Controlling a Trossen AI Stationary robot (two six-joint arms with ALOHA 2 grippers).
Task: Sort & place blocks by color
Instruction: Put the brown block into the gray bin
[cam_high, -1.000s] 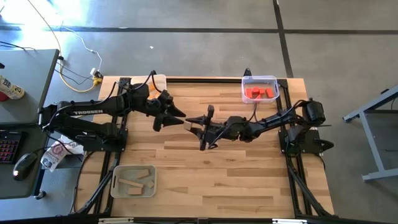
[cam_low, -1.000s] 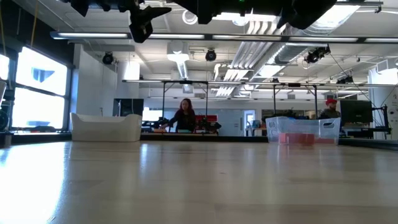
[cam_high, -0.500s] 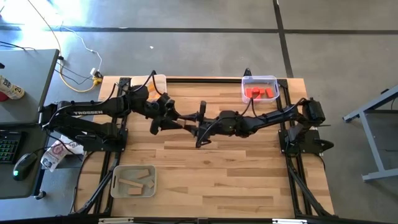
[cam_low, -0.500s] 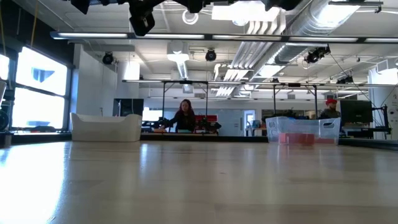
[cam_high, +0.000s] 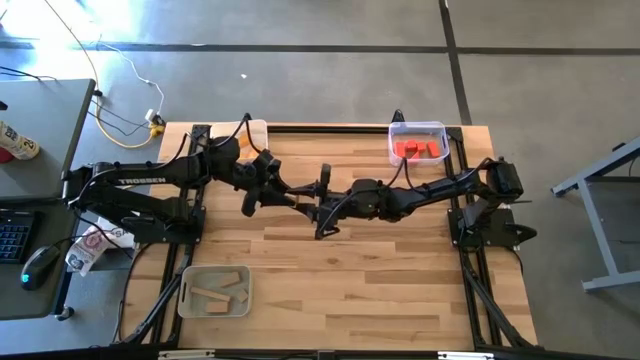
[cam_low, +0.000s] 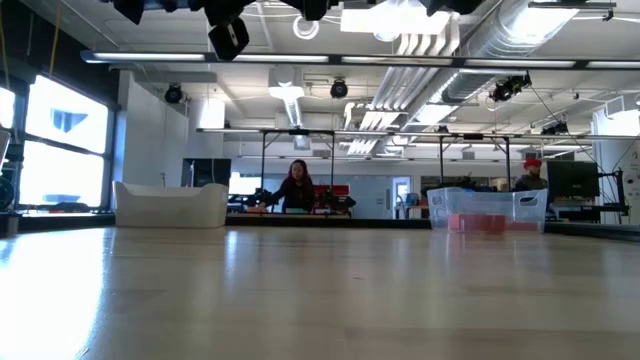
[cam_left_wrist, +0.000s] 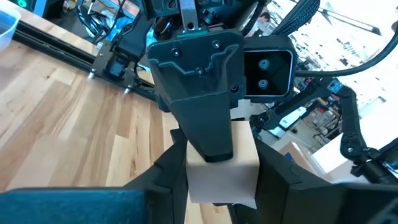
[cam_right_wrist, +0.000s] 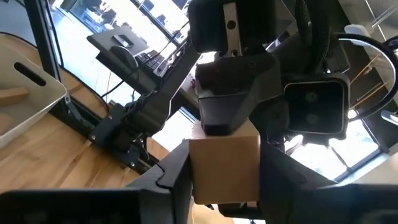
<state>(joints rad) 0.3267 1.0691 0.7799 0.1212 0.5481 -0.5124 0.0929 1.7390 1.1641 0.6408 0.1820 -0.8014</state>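
The light wooden slatted table (cam_high: 330, 290) carries three trays. At about one o'clock sits a clear plastic tray (cam_high: 418, 141) holding red blocks (cam_high: 418, 150). At about seven o'clock a translucent grey tray (cam_high: 214, 291) holds plain tan wooden bars (cam_high: 220, 289). At eleven o'clock, a cream-coloured tray (cam_high: 252, 130) shows partly behind the left arm.

Above the table's centre the two dark arms meet. The left gripper (cam_high: 296, 197) and the right gripper (cam_high: 318, 203) face each other tip to tip, well above the tabletop. Between them is a small plain tan wooden cube (cam_left_wrist: 222, 163). In both wrist views each gripper's fingers press against the cube's sides, so both clasp it at once.
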